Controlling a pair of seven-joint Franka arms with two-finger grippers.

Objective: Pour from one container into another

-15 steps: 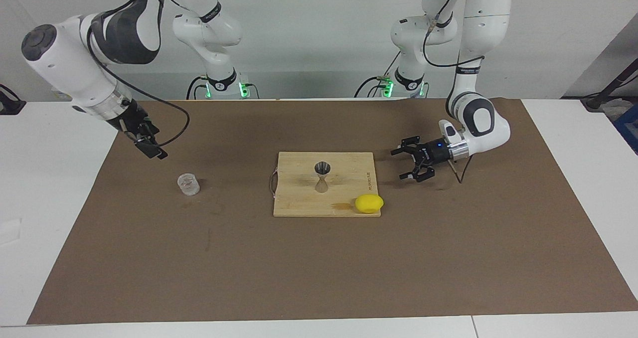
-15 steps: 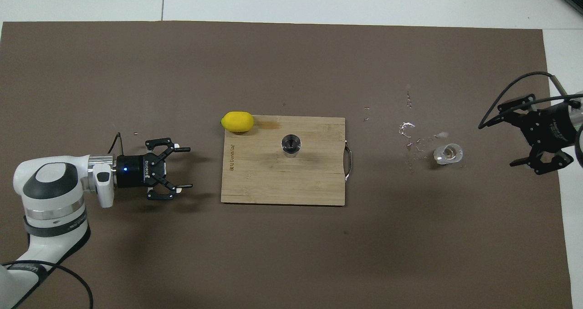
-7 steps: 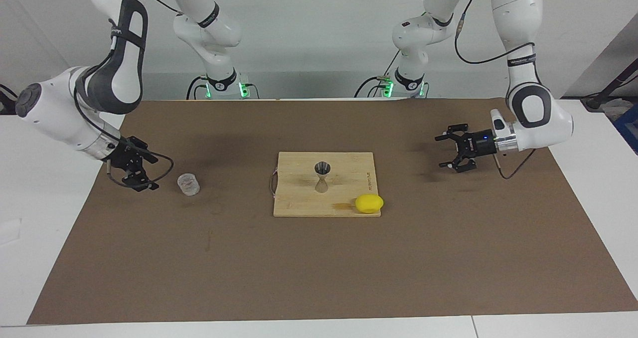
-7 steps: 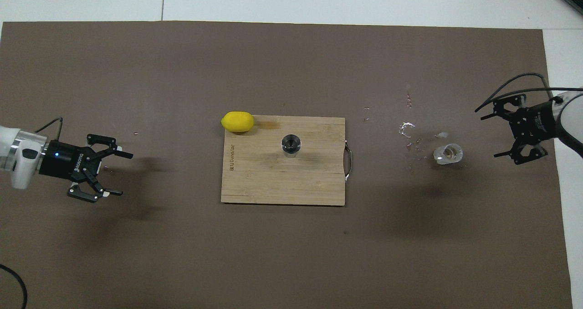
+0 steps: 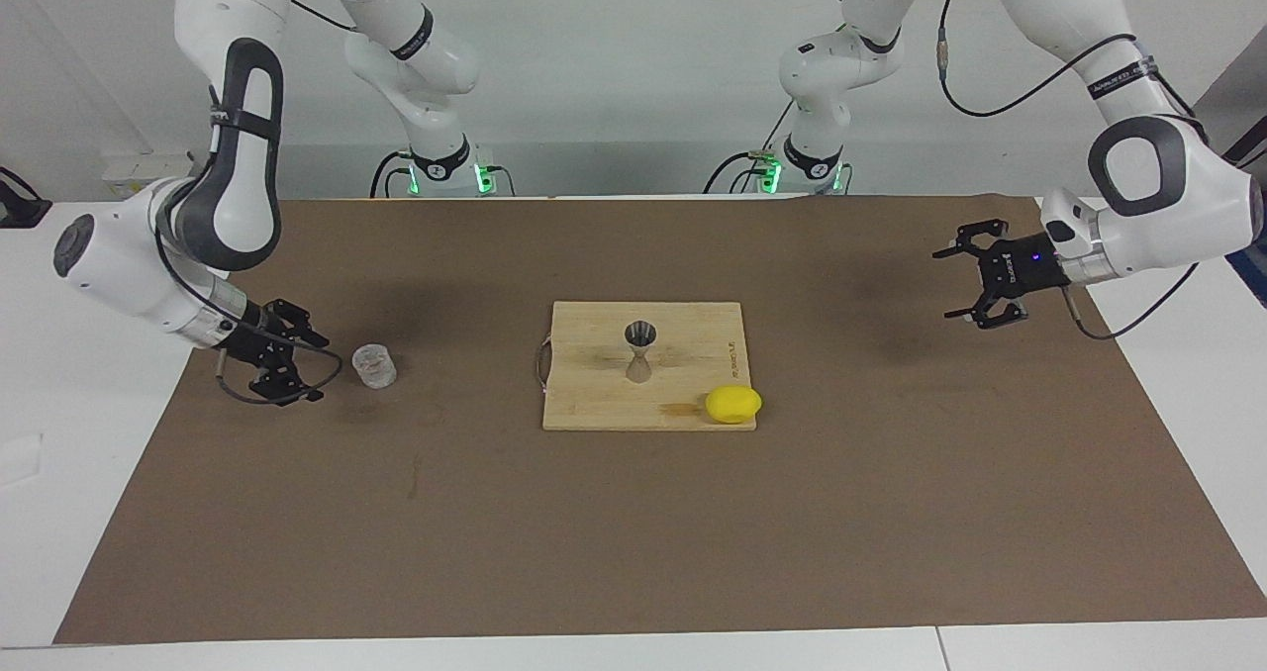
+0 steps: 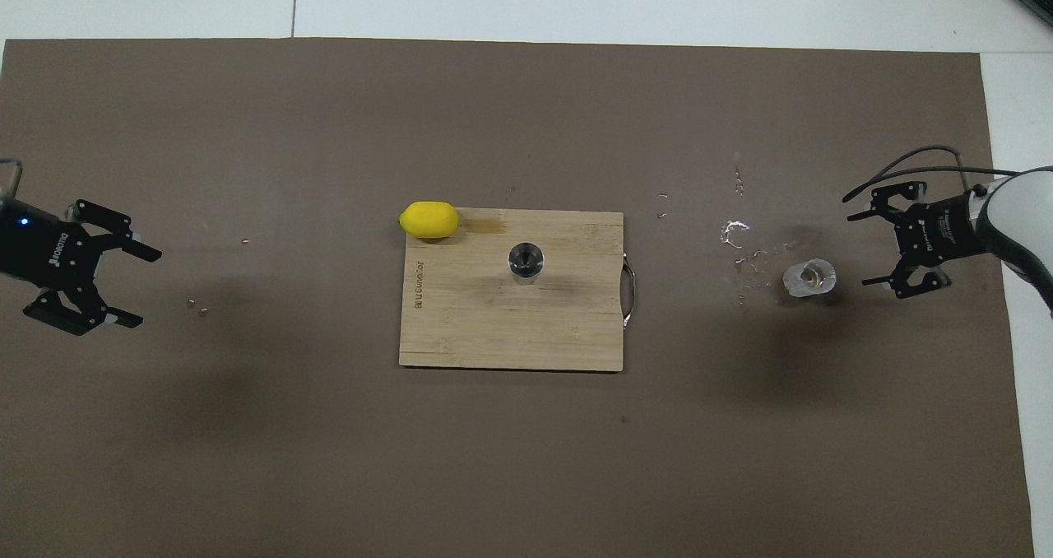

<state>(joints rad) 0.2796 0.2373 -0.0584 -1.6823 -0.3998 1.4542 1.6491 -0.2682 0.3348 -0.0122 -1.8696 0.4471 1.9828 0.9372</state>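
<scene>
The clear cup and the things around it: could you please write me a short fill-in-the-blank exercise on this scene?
1. The metal jigger stands upright on the wooden ____.
2. The yellow ____ lies at a corner of the cutting board.
3. The clear cup stands on the brown mat, right beside the open ____ end effector.
4. The left end effector is open and holds ____.

Missing words: cutting board; lemon; right; nothing

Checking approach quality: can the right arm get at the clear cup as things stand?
Probably yes: the right gripper is open, low beside the clear cup, with only bare mat between them.
</scene>
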